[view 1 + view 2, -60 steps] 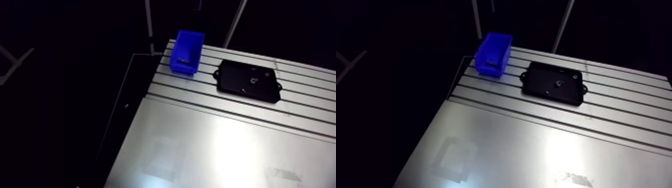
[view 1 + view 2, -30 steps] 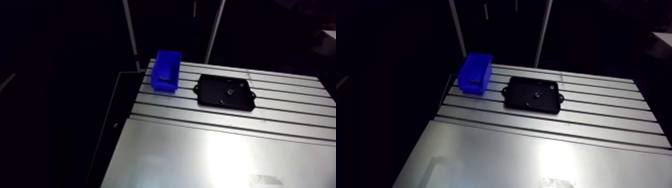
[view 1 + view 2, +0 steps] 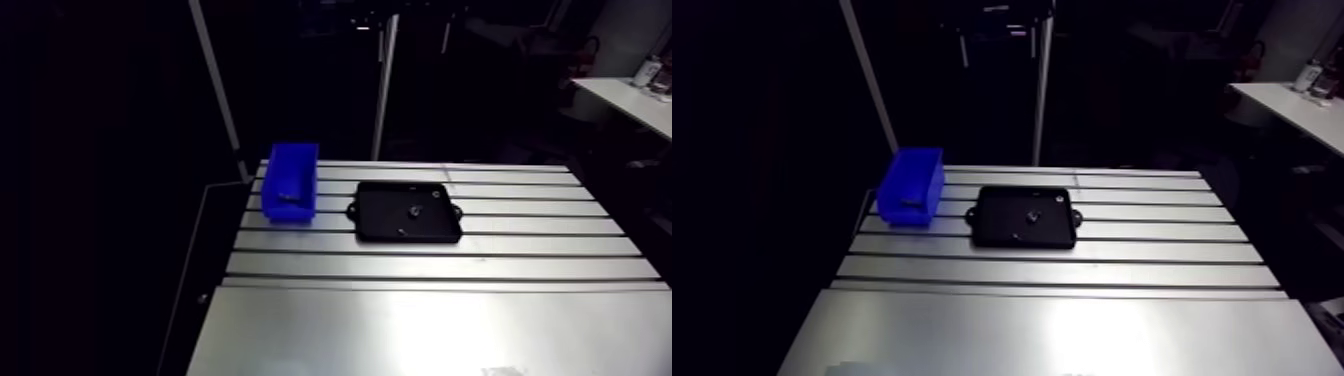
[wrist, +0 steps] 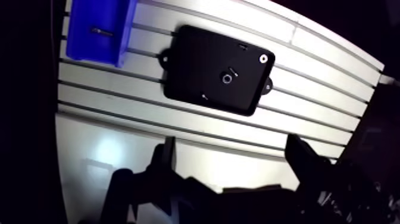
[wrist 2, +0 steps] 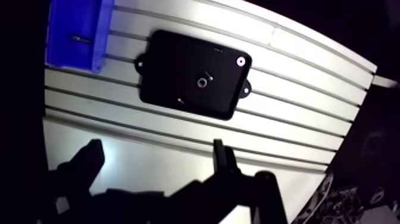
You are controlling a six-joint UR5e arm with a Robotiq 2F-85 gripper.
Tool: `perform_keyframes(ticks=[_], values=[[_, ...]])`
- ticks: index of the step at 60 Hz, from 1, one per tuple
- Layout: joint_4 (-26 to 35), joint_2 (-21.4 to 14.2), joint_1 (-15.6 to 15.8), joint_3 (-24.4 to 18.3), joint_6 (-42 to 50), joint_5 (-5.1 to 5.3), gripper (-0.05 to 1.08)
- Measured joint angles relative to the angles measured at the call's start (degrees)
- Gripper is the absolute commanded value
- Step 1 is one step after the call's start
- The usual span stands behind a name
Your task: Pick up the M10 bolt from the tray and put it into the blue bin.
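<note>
- The gripper (image 4: 231, 149) hangs high over the near part of the table (image 3: 420, 320). Its two fingers (image 4: 165, 156) are spread wide with nothing between them. My guess is it's that high because it's drawing back after letting the bolt go.
- On the far left is the blue bin (image 3: 288, 208), close to the table's left edge with its long side running near to far. There's a small grey piece (image 4: 102, 31) lying in it, which I take to be the M10 bolt.
- Just right of the bin, not touching it, is the black tray (image 3: 440, 225), lying flat across the slots. Having them side by side keeps the carry short, which is probably the point.
- The M10 bolt should be off that tray now, and the bits left there are tiny. There's a ring-shaped part (image 4: 227, 78) around the middle, a pale dot (image 4: 262, 59) near the far right corner, and a couple of specks. I honestly can't tell what the specks are.
- Right of the tray is plain slotted table.
- As I read it, the pick and place are done. Next the gripper keeps backing away from the tray and bin, and the small parts sitting close together stay as they are.
</note>
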Motion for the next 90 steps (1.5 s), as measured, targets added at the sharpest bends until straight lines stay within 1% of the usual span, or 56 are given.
perform_keyframes(ticks=[23,29,34,41,57,62,71,90], values=[[3.76,-7.02,-5.90,4.87,8.63,0.64,0.01],[4.25,-9.12,-7.21,6.49,10.26,0.98,0.01],[3.95,-10.20,-7.74,7.36,10.94,1.36,0.01],[2.82,-10.88,-7.92,7.89,11.20,2.06,0.01],[-0.13,-11.26,-7.71,8.42,10.11,4.15,0.01],[-0.74,-11.27,-7.68,8.51,9.93,4.51,0.01],[-1.49,-11.30,-7.69,8.79,9.80,4.74,0.01],[-2.15,-11.34,-7.78,9.44,9.75,4.80,0.01]])
